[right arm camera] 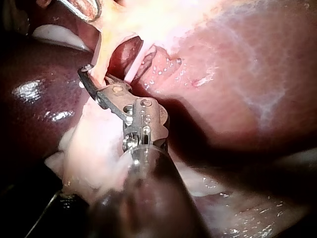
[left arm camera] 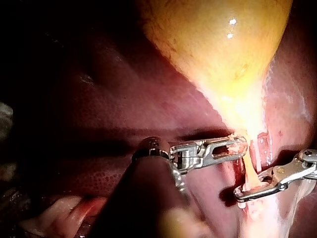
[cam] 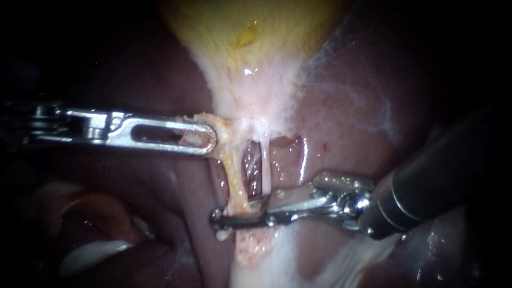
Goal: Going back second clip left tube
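Backing the right instrument (cam: 226,218), jaws apart astride the left tube (cam: 234,178), was best done straight; the gallbladder (cam: 250,64) was gripped by the left instrument (cam: 210,140).

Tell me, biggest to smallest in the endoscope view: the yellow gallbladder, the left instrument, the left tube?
1. gallbladder, largest even though part of it is out of view.
2. left instrument, long and shiny.
3. left tube, just a thin strand.
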Motion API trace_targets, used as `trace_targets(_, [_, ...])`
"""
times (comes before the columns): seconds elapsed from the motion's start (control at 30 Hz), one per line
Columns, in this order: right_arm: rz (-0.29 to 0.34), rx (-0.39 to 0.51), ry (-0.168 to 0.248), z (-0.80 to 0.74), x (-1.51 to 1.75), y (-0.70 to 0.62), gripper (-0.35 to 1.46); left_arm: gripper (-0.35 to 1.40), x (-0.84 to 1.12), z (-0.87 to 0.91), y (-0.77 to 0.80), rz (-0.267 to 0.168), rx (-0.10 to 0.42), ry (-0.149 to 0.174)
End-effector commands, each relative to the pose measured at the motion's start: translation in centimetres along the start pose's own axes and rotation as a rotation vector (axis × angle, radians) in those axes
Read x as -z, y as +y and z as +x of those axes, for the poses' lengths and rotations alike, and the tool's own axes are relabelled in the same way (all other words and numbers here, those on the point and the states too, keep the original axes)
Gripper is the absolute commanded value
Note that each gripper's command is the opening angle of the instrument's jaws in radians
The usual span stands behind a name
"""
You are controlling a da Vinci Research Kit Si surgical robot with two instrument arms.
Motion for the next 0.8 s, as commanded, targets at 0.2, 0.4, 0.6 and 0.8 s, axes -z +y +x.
trace_targets(0.2, [0.022, 0.025, -0.009, 0.01, 0.01, 0.02, -0.35, -0.35, -0.01, 0.0, 0.0, -0.001, 0.0, -0.001])
trace_targets(0.4, [0.065, 0.214, 0.055, 0.01, 0.01, 0.06, 0.27, -0.35, -0.02, 0.01, 0.01, -0.001, -0.001, -0.001])
trace_targets(0.6, [0.019, 0.302, 0.085, 0.02, 0.02, 0.07, 0.45, -0.35, -0.02, 0.01, 0.01, -0.001, -0.001, -0.002])
trace_targets(0.8, [-0.032, 0.346, 0.101, 0.02, 0.02, 0.08, 0.49, -0.35, -0.02, 0.01, 0.01, -0.001, -0.001, -0.002])
